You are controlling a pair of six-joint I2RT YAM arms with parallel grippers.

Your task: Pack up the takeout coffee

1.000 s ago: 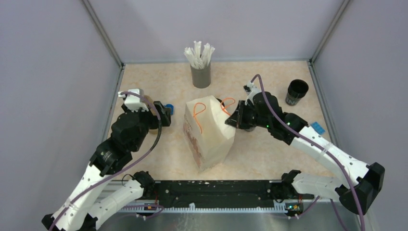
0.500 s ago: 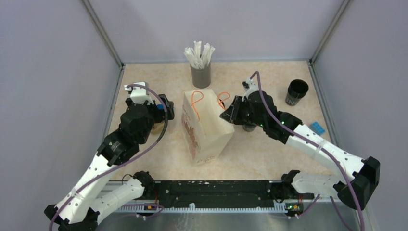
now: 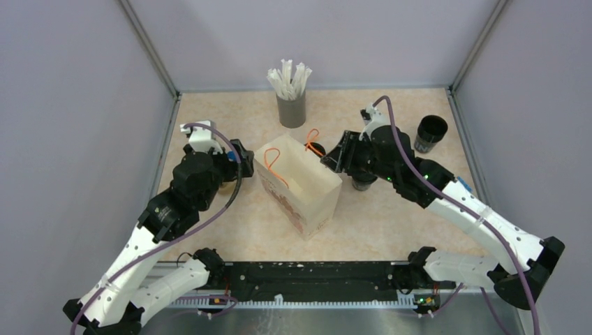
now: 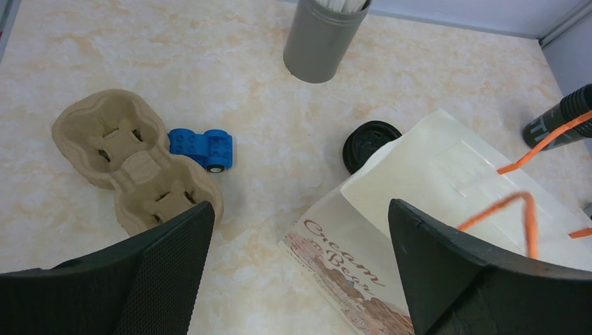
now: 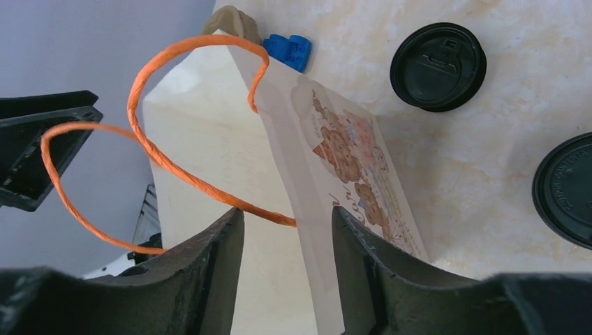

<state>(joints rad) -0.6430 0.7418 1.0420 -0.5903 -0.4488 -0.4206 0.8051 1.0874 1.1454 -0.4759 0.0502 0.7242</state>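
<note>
- Cup stands upright and uncovered at the far right of the tabletop, close to the side wall. It is well apart from both hands and outside the bag.
- Bag, cream paper with brown print on its side, stands upright with its mouth open mid-tabletop, nearest the arm bases. Two orange handles loop up from its rim.
- Pulp tray lies left of the bag, with a blue toy car just beside its far edge.
- Left hand hovers above the gap between tray and bag, fingers spread wide, nothing between them.
- Right hand is at the bag's far right corner, fingers parted. The bag's rim and a strand of one handle pass between them with a clear gap on one side, so the paper is not pinched.
- Lid, flat, round and black, lies on the tabletop just beyond the bag, near that hand.
- Second lid shows at the right edge of the right wrist view, cut off by the frame. What lies beneath it cannot be told.
- Straw holder, a grey cylinder, stands at the far edge, left of the cup and well apart from it. It is full of white wrapped straws.
</note>
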